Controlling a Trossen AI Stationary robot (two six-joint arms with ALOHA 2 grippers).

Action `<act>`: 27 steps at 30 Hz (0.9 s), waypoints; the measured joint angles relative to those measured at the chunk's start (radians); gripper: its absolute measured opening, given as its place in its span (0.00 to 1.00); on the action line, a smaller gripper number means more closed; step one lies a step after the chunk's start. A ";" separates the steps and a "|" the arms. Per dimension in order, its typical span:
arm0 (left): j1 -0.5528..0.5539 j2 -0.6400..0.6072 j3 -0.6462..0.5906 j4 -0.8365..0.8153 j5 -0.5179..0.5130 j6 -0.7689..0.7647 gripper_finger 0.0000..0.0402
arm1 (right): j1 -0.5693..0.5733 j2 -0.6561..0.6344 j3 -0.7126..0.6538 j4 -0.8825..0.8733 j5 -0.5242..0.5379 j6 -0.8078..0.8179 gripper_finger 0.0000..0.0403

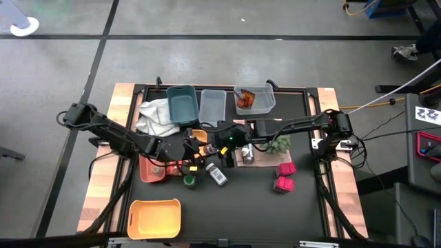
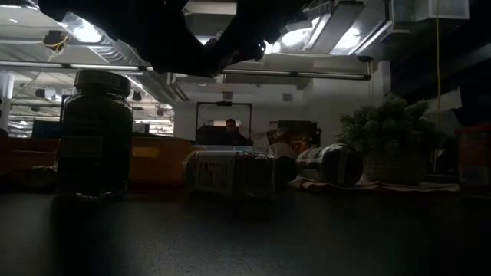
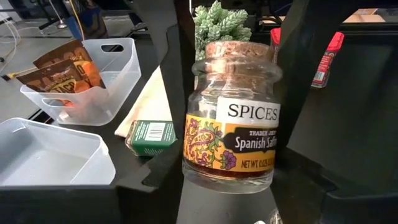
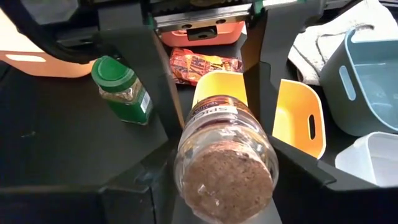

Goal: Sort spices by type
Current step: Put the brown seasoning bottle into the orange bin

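A glass jar with a cork lid and a "Spices / Spanish Saffron" label (image 3: 233,118) (image 4: 224,162) is in the air at mid-table between both grippers. My left gripper (image 1: 196,146) (image 3: 233,180) reaches in level from the left. My right gripper (image 1: 217,140) (image 4: 227,180) comes from above on the right. A green-lidded jar (image 4: 121,87) (image 1: 188,180) stands on its base, and a white labelled bottle (image 1: 216,174) (image 2: 230,172) lies on its side. Two red-lidded spice jars sit at the right. Red-orange packets (image 3: 59,71) stand in a clear bin. My left gripper has the jar's lower body (image 3: 205,165) between its two fingers, coming level from the table's left. The jar is lifted clear, about upright and slightly tilted. My right gripper has its fingers (image 3: 183,74) against either side of the jar's shoulder and neck (image 4: 186,146). They slant down from above, with the cork facing its camera.
Along the far edge stand a teal bin (image 1: 182,105), a clear bin (image 1: 212,107) and the clear packet bin (image 1: 255,100), with a white cloth (image 1: 157,117) beside them. A small yellow-orange bin (image 4: 298,115) lies under the jar. A yellow bin (image 1: 154,217) sits near-left and a spiky plant (image 1: 279,145) at right.
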 joint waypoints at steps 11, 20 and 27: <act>0.000 0.000 0.000 0.000 0.001 -0.005 0.45 | 0.000 0.000 0.000 0.000 0.001 0.000 0.51; 0.000 0.000 0.000 0.001 -0.001 -0.045 0.45 | 0.000 0.000 0.000 0.001 0.008 -0.006 0.59; 0.000 0.000 0.000 -0.002 -0.002 -0.060 0.45 | 0.000 0.000 0.000 0.001 0.036 -0.006 0.69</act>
